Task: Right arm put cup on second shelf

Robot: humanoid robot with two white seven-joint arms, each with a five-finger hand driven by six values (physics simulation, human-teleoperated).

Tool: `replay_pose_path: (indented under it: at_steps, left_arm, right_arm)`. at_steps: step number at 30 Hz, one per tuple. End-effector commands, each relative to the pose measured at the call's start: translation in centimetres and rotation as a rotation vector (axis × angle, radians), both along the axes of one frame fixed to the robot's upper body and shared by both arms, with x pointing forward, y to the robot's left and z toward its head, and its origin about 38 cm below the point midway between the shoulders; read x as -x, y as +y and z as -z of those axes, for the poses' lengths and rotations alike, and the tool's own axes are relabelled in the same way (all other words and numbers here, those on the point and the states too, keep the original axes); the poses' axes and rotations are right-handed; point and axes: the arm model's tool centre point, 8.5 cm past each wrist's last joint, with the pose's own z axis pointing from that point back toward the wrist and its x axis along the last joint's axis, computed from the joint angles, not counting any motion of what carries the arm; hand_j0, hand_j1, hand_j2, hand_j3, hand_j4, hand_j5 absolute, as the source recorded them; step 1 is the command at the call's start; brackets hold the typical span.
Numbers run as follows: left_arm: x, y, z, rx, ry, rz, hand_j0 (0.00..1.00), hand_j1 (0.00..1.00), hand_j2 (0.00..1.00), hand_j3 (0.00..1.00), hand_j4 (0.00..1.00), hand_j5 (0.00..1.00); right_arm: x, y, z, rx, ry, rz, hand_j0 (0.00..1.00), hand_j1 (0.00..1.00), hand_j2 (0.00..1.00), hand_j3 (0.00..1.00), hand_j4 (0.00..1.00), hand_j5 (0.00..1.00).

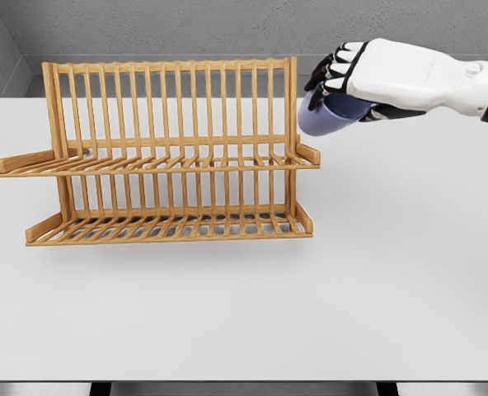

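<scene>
The right hand (pixel 355 78) comes in from the 2 o'clock side of the picture. Its fingers (pixel 330 70) are curled around a blue cup (pixel 330 114), so the hand is holding it tight. The cup is up in the air and tipped onto its side, with the hand on top of it. It hangs just beside the top right corner of the wooden rack (pixel 170 157).

The rack stands on the white table (pixel 392 289). It has two shelves made of thin sticks. The upper shelf (pixel 161 163) is at about 8 o'clock from the cup. The lower shelf (pixel 170 227) is under that one.

I think the step now is to carry the cup over a shelf and set it down. I cannot tell for sure which shelf counts as the second.

To do it well, the hand should move toward 9 o'clock, slowly. It must not bump the tall end post (pixel 293 99). The cup should sit flat on the sticks before the fingers let go, or it may roll off.

The left arm does not show.
</scene>
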Motion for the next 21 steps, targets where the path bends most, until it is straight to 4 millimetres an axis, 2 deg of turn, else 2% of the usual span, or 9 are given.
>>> replay_pose_path:
  at_steps: [1, 18, 20, 21]
  left_arm:
    - [0.0, 0.0, 0.0, 0.0, 0.001, 0.0, 1.0, 1.0, 1.0, 1.0, 1.0, 1.0]
    - [0.0, 0.0, 0.0, 0.001, 0.0, 0.0, 1.0, 1.0, 1.0, 1.0, 1.0, 1.0]
    - [0.0, 0.0, 0.0, 0.001, 0.0, 0.0, 1.0, 1.0, 1.0, 1.0, 1.0, 1.0]
    - [0.0, 0.0, 0.0, 0.001, 0.0, 0.0, 1.0, 1.0, 1.0, 1.0, 1.0, 1.0]
  right_arm:
    - [0.6, 1.3, -0.4, -0.017, -0.014, -0.039, 0.61, 0.61, 0.61, 0.61, 0.61, 0.61]
    - [0.8, 4.2, 3.0, 0.019, 0.065, -0.11, 0.62, 0.62, 0.62, 0.62, 0.62, 0.62]
    - [0.8, 4.2, 3.0, 0.019, 0.066, -0.109, 0.7, 0.7, 0.7, 0.7, 0.7, 0.7]
    - [0.8, 4.2, 3.0, 0.019, 0.066, -0.109, 1.0, 1.0, 1.0, 1.0, 1.0, 1.0]
